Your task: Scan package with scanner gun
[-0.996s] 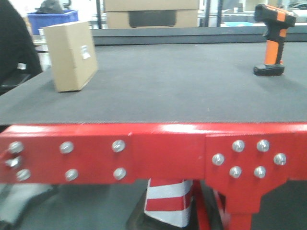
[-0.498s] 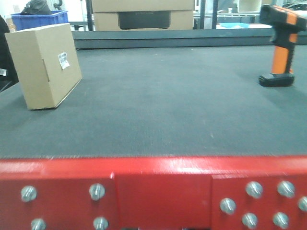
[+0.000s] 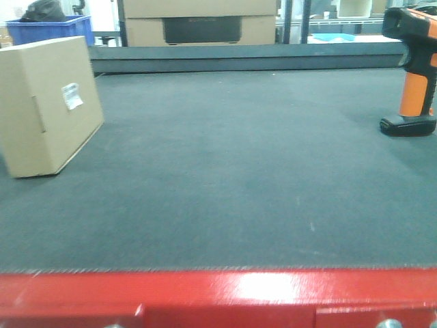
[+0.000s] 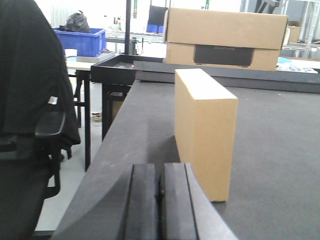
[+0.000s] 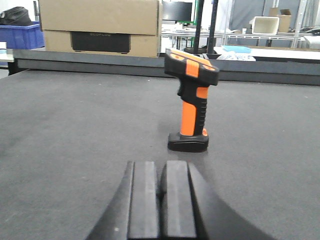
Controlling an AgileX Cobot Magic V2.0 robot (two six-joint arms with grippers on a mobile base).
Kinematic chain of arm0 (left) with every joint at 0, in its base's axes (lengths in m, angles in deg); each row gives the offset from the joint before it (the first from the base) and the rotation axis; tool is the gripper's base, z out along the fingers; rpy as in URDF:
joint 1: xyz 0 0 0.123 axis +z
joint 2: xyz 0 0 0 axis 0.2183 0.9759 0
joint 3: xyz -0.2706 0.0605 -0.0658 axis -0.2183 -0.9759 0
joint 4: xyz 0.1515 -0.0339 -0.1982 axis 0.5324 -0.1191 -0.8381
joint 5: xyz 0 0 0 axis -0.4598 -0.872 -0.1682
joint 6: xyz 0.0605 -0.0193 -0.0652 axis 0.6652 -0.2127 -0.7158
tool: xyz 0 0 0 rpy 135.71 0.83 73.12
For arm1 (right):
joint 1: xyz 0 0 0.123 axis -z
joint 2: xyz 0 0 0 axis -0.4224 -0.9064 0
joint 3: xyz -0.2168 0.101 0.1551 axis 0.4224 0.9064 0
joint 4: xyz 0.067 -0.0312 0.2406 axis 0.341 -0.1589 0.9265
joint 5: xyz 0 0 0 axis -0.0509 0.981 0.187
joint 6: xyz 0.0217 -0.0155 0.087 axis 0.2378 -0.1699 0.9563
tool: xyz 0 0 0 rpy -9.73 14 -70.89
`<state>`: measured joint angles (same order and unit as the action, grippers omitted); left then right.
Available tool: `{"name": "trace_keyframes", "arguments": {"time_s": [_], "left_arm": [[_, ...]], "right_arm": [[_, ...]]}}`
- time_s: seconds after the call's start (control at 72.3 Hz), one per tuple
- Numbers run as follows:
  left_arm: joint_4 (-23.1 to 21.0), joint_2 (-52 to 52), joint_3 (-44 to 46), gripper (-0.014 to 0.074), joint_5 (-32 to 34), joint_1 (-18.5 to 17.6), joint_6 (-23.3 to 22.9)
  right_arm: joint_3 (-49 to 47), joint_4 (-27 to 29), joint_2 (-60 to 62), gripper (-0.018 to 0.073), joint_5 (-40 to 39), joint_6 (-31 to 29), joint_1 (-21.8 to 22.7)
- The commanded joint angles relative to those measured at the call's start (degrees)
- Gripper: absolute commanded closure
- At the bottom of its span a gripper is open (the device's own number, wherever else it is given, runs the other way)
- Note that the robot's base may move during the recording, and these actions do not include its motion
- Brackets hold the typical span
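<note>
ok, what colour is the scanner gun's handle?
Bright orange; the scanner gun shows best in the right wrist view.

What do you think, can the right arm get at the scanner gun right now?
Probably yes. The scanner gun stands upright straight ahead of the right gripper, with only bare mat between them. The gripper is shut and would need opening first.

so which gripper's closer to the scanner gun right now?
Right. The right gripper faces the scanner gun, jaws shut, with bare mat between them. The left gripper sits by the package on the opposite side, jaws shut too.
</note>
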<state>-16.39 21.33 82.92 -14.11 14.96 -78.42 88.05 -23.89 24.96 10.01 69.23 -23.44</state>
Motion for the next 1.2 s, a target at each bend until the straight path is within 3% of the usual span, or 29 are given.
{"name": "trace_keyframes", "arguments": {"time_s": [0.0, 0.982, 1.065, 1.19], "left_arm": [[0.05, -0.2, 0.15, 0.0707, 0.86, 0.05, -0.11], [0.04, -0.2, 0.15, 0.0707, 2.44, 0.05, -0.11], [0.04, -0.2, 3.48, 0.0707, -2.02, -0.07, -0.11], [0.04, 2.83, 12.97, 0.0707, -15.07, -0.07, -0.11]], "right_arm": [[0.03, -0.31, 0.21, 0.0727, -0.82, 0.01, -0.01], [0.03, -0.31, 0.21, 0.0727, -0.82, 0.01, -0.01], [0.03, -0.31, 0.21, 0.0727, -0.82, 0.01, -0.01], [0.03, -0.31, 0.21, 0.0727, -0.82, 0.01, -0.01]]}}
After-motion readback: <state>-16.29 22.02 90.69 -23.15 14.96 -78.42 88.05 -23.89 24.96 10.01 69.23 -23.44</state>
